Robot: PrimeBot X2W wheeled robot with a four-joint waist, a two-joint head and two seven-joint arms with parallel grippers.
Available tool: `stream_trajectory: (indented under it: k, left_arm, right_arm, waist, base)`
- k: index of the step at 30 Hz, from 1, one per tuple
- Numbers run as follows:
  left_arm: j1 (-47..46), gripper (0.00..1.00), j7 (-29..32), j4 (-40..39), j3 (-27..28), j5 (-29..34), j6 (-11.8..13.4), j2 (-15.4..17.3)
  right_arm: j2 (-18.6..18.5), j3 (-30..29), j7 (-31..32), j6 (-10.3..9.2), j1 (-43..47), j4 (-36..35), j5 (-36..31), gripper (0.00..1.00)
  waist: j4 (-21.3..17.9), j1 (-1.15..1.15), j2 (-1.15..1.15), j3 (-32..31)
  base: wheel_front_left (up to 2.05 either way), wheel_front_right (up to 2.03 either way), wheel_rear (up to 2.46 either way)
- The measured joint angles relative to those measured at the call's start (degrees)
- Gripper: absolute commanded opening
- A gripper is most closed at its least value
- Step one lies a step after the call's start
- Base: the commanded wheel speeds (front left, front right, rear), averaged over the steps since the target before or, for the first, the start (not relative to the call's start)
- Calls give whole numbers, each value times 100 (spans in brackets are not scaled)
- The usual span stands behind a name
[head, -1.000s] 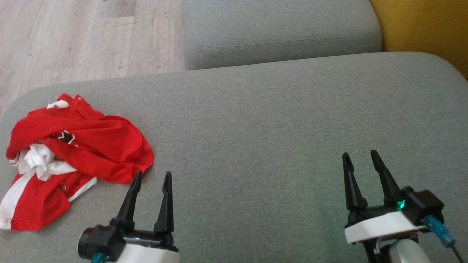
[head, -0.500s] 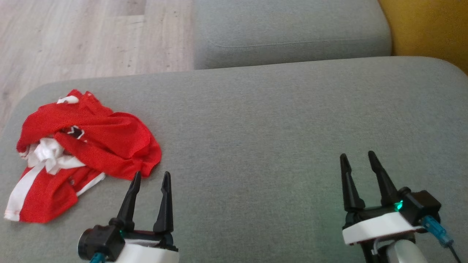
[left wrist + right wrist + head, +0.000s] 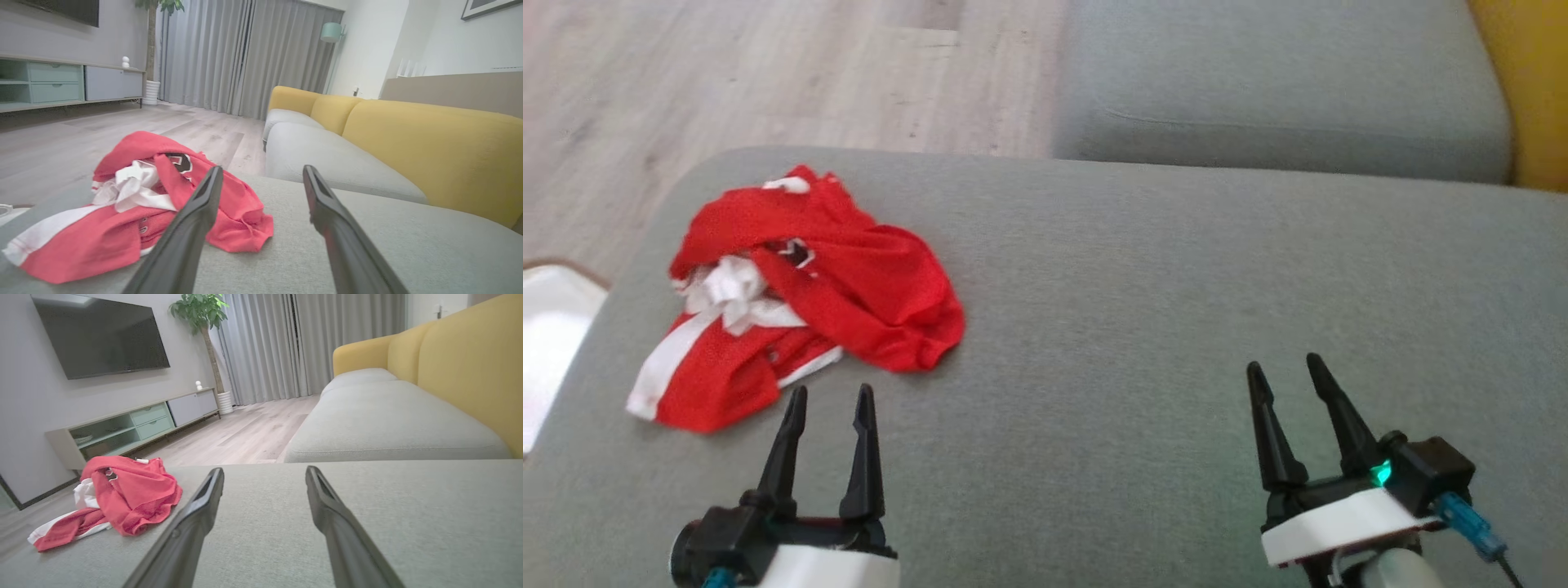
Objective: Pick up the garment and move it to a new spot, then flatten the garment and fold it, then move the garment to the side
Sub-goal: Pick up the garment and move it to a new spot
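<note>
The left end effector (image 3: 830, 392) is released, its two dark fingers standing apart with nothing between them. It hangs low over the near edge of the grey seat cushion (image 3: 1135, 327), fingers pointing away from the robot. The right end effector (image 3: 1282, 363) is likewise released and empty, over the same cushion and well apart from the left one.

The garment (image 3: 849, 286) lies just ahead of the left end effector and slightly to its left, not touching it. It is a crumpled red jersey with white trim, bunched in a heap with a white knot of fabric near its middle and a white-edged flap trailing toward the near left. It sits at the left end of the cushion, close to the rounded corner. In the left wrist view the left finger overlaps the heap's near edge, but a strip of bare cushion in the head view shows they are apart.

Beyond the cushion lies a second grey cushion (image 3: 1282, 98), with a yellow backrest (image 3: 1535, 82) at its right. Pale wooden floor (image 3: 768, 82) runs to the left. A white patch (image 3: 547, 327) shows at the far left edge, possibly a rug or tray; it is too cropped to tell.
</note>
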Motion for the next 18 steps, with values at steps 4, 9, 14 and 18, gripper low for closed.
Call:
stream_trajectory:
  k: [4, 9, 14, 18]
  left_arm:
    - [16, 100, 0, -1, 47, 76, 0, 0]
    - [119, 100, 0, -4, 145, 153, 1, 0]
    - [128, 100, 0, -42, 189, 153, 1, 1]
    - [135, 100, 0, -62, 221, 153, 1, 1]
  right_arm:
    - [0, 70, 0, 0, 4, 9, 76, 100]
    - [0, 185, 0, 0, 9, 19, 120, 100]
    - [0, 245, 0, 0, 24, 25, 202, 100]
    - [0, 311, 0, 0, 116, 40, 203, 100]
  waist:
    - [277, 0, 0, -40]
    - [595, 0, 0, -76]
    - [862, 0, 0, -101]
    - [1034, 0, 0, -124]
  base:
    - [0, 0, 0]
    - [0, 0, 0]
    - [0, 0, 0]
    - [0, 0, 0]
